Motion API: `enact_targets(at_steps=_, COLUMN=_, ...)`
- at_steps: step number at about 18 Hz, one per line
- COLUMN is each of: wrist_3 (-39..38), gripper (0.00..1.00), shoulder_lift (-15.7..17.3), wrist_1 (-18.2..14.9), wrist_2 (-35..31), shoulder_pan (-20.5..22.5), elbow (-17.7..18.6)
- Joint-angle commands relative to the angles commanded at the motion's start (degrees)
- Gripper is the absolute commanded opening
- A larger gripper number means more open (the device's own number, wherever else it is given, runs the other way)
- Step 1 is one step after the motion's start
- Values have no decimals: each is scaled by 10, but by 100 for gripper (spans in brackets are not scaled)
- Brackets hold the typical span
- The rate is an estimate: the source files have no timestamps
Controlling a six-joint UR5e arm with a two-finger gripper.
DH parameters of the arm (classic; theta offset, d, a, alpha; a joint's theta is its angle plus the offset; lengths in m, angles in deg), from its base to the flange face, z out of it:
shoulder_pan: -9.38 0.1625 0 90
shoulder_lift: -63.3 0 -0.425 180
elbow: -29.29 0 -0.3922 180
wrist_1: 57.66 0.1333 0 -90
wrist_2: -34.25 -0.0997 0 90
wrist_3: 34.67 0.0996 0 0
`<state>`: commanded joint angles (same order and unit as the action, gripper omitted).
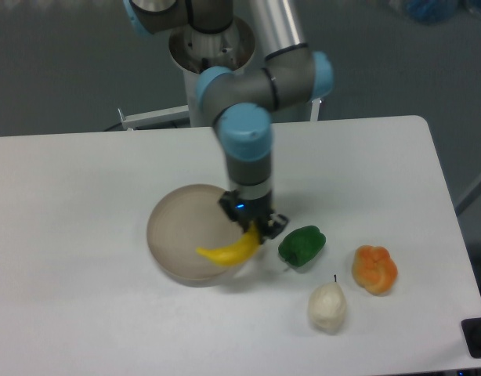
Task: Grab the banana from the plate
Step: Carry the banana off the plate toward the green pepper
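Claw [253, 225] clamped on the upper end of the banana [230, 248]. Banana hangs slanting down to the left of the claw, over the right rim of the plate [178, 231]; contact with the plate cannot be judged. Plate sits left of the claw, nothing else on it.

Just right of the claw: green pepper [301, 244], close beside the fingers, not touching. Farther right: orange fruit [374, 269]. Below and right: whitish pear [327, 305] with dark stem, upright. All three well apart from the plate.

Surface: white table [84, 313] with rounded corner. Behind: dark grey floor; the arm's base column [209, 55] at the table's far edge.
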<state>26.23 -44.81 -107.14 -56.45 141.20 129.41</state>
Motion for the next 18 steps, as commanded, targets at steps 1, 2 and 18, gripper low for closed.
enact_targets(at_steps=1, wrist_3=2, gripper=34, shoulder_lift=0, wrist_1=-11, wrist_2=0, shoulder_pan=6, elbow=-16)
enact_targets(at_steps=2, wrist_3=2, gripper=34, shoulder_lift=-2, wrist_1=-24, wrist_2=-1, shoulder_pan=10, elbow=-32)
enact_targets(at_steps=18, wrist_3=37, gripper=34, shoulder_lift=-47, wrist_1=-73, wrist_2=-39, shoulder_pan=20, elbow=-169)
